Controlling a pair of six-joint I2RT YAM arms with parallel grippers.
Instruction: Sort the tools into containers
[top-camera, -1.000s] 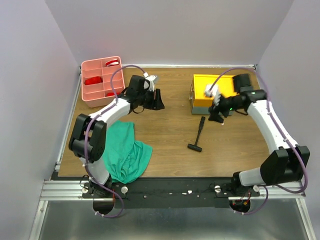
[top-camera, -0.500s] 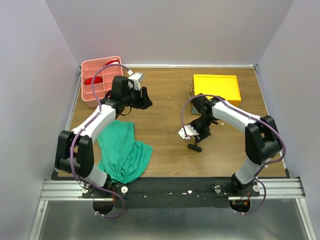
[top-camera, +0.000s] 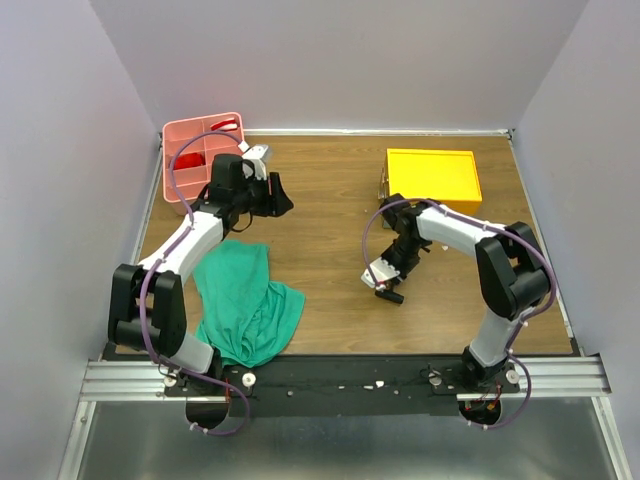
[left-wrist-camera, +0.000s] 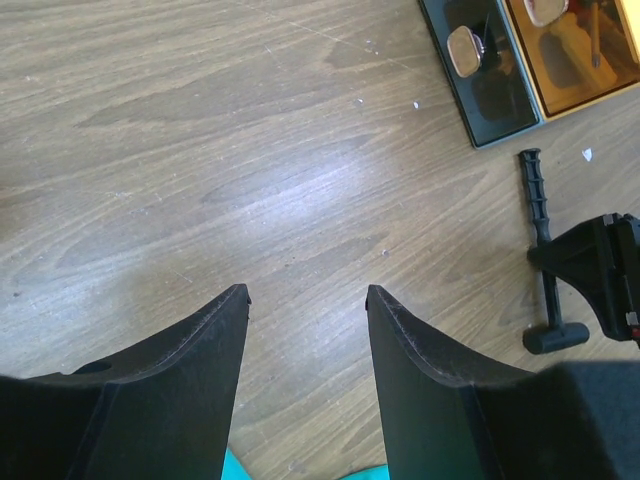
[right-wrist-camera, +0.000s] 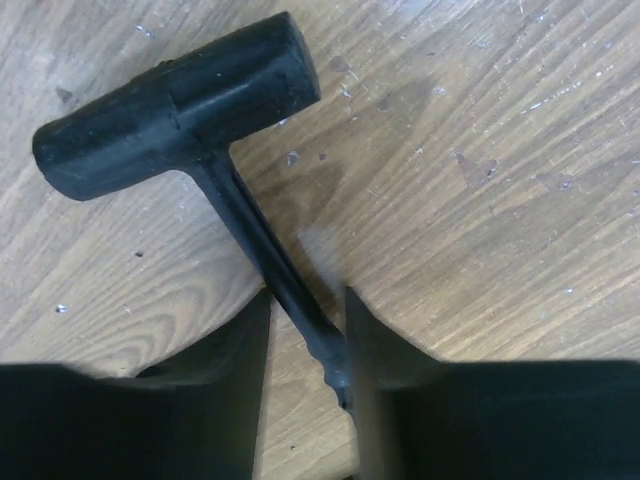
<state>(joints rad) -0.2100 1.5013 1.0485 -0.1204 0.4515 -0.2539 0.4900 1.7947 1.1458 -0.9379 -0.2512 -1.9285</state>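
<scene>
A black hammer (right-wrist-camera: 180, 110) lies flat on the wooden table, its head (top-camera: 391, 294) just in front of my right gripper (top-camera: 390, 276). In the right wrist view that gripper (right-wrist-camera: 307, 292) is still closing on the hammer's thin handle, which lies at a slant between the jaws. My left gripper (top-camera: 276, 196) hovers open over bare wood, with nothing between its fingers (left-wrist-camera: 215, 330). The left wrist view also shows the hammer (left-wrist-camera: 540, 215). The pink tray (top-camera: 200, 121) at the back left holds red-handled tools (top-camera: 188, 161). The yellow-topped toolbox (top-camera: 433, 175) stands at the back right.
A crumpled green cloth (top-camera: 250, 300) lies at the front left, under the left arm's elbow. The toolbox's grey base (left-wrist-camera: 480, 75) shows at the top right of the left wrist view. Walls close in the table on three sides.
My right gripper's jaws have narrowed around the hammer's handle and it has settled low over it. The left arm has drawn back a little towards the pink tray.
</scene>
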